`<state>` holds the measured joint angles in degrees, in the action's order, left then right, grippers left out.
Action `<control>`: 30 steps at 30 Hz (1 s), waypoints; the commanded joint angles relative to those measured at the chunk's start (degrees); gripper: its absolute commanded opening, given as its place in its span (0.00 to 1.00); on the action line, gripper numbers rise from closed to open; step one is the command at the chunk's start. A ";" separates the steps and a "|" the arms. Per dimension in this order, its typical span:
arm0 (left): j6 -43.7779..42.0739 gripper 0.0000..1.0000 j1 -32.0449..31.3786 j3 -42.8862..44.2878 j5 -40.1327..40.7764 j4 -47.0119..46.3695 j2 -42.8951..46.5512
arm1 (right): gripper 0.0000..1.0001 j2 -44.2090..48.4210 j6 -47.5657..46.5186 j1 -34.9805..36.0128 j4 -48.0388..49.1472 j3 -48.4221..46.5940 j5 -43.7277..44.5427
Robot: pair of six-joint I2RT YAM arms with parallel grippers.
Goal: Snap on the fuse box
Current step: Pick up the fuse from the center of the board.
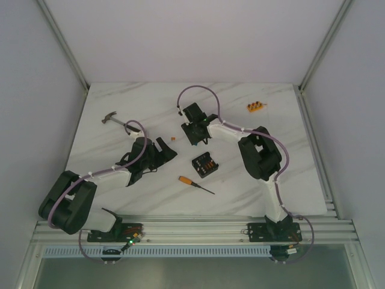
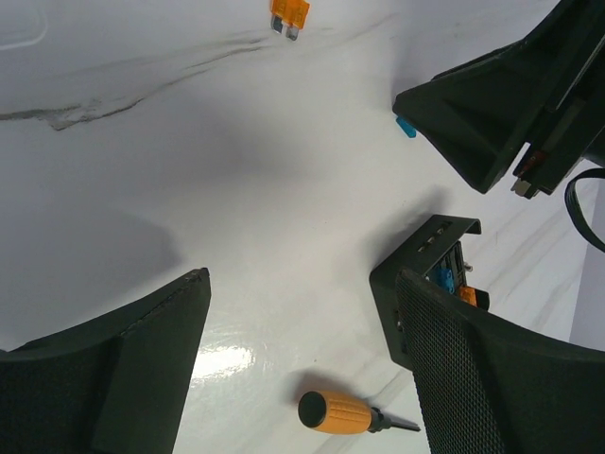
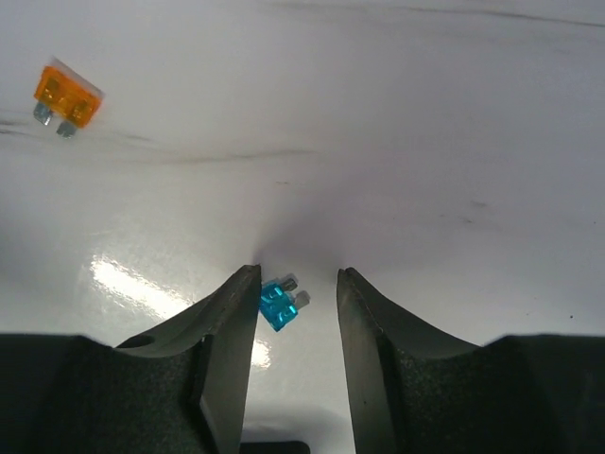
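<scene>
Left end effector spread, right end effector spread around blue fuse unseen overhead.

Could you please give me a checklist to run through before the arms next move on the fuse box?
1. Left pincer open and empty: ok.
2. Fuse box in view, held by neither pincer: ok.
3. Right pincer clear of loose parts: not ok; a blue fuse lies between its open fingers.
4. Screwdriver apart from the fuse box: ok.
5. Fuse box complete and ready to snap: cannot tell.
</scene>
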<state>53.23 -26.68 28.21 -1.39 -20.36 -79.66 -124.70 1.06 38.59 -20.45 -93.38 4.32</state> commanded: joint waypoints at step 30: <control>-0.67 0.92 0.31 -0.29 1.45 1.35 1.36 | 0.54 4.43 -15.60 -3.99 -3.77 5.19 -11.55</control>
<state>53.25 -26.68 28.21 -1.37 -20.01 -79.72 -119.61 -8.05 33.36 -22.52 -86.48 -2.63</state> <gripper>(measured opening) 0.903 0.522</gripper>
